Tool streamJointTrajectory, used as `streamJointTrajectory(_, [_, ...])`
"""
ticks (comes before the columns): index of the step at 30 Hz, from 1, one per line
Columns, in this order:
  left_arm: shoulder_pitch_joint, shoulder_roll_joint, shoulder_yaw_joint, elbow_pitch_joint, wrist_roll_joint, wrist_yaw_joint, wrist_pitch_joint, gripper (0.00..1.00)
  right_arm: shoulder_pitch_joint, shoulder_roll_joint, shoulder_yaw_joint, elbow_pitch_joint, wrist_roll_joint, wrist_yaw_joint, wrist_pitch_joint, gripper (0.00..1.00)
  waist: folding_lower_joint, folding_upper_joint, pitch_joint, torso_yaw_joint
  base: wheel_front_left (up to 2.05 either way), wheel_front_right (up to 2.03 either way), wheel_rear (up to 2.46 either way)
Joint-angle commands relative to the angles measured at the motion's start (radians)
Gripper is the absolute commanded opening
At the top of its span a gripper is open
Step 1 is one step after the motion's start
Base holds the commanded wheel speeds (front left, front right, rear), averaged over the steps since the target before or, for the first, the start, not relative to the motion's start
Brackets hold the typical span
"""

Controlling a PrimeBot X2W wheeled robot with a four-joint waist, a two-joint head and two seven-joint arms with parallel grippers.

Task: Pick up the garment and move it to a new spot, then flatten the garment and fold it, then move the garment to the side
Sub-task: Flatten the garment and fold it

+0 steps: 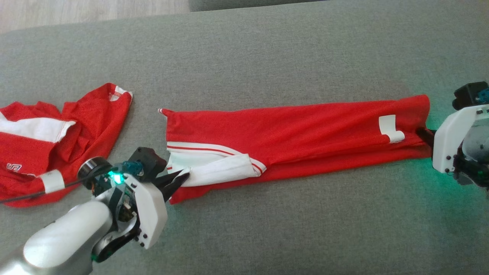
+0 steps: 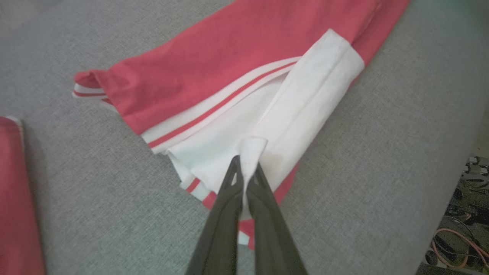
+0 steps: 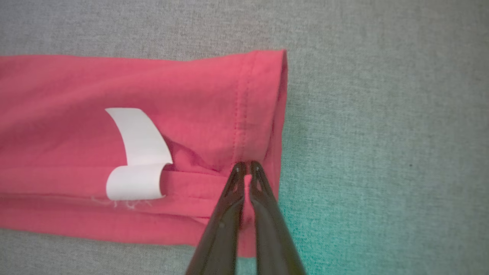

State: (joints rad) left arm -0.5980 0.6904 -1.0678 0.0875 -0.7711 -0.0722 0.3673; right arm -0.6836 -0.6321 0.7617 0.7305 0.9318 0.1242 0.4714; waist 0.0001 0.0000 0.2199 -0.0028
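Head view: the left arm extended from the near left corner, pale forearm low, wrist housing tilted. Its left gripper [image 1: 184,176] pointed right at the near left end of the red garment [image 1: 305,126]. The garment lay folded into a long narrow strip, running left to right across the middle of the grey cushion [image 1: 267,49].

The right gripper [image 1: 425,134] met the strip's right end. That arm was cut off by the right edge, and only dark finger stubs showed past the white housing, so the grip was unreadable there.

Right wrist view: both fingers were pressed together on a pinch of the red hem, just right of a curled white label [image 3: 133,152].

Left wrist view: the fingers were clamped on a fold of the white sleeve panel [image 2: 305,103], with cloth bulging above the tips.

A second red-and-white garment [image 1: 57,145] lay crumpled at the left, apart from the strip and partly cut off by the frame.
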Motion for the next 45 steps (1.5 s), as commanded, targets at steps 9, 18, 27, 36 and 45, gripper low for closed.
streamJointTrajectory(9, [-0.034,-0.009,0.056,0.068,0.029,0.017,-0.095,1.00,0.007,-0.016,-0.029,0.008,0.023,0.007,-0.025,1.00,-0.0001,0.0000,-0.011,-0.019,0.00,0.00,0.00])
streamJointTrajectory(18, [-0.017,-0.101,0.252,0.112,-0.030,0.170,-0.412,1.00,-0.035,0.050,-0.146,-0.040,-0.004,0.007,-0.347,1.00,-0.0001,0.0000,-0.056,-0.036,0.00,0.00,0.00])
streamJointTrajectory(27, [0.144,-0.238,0.483,0.079,-0.078,0.268,-0.627,1.00,0.045,0.217,-0.279,-0.093,-0.198,0.007,-0.702,1.00,-0.0001,0.0000,-0.110,-0.053,0.00,0.00,0.00])
streamJointTrajectory(36, [0.416,-0.453,0.734,0.021,0.197,0.205,-0.629,1.00,0.323,0.502,-0.608,-0.236,-0.548,0.007,-0.733,1.00,-0.0001,0.0000,-0.144,-0.044,0.00,0.00,0.00])
streamJointTrajectory(45, [0.508,-0.590,0.885,0.071,0.367,0.064,-0.629,1.00,0.447,0.579,-0.716,-0.334,-0.694,0.007,-0.733,1.00,-0.0001,0.0000,-0.147,-0.032,0.00,0.00,0.00])
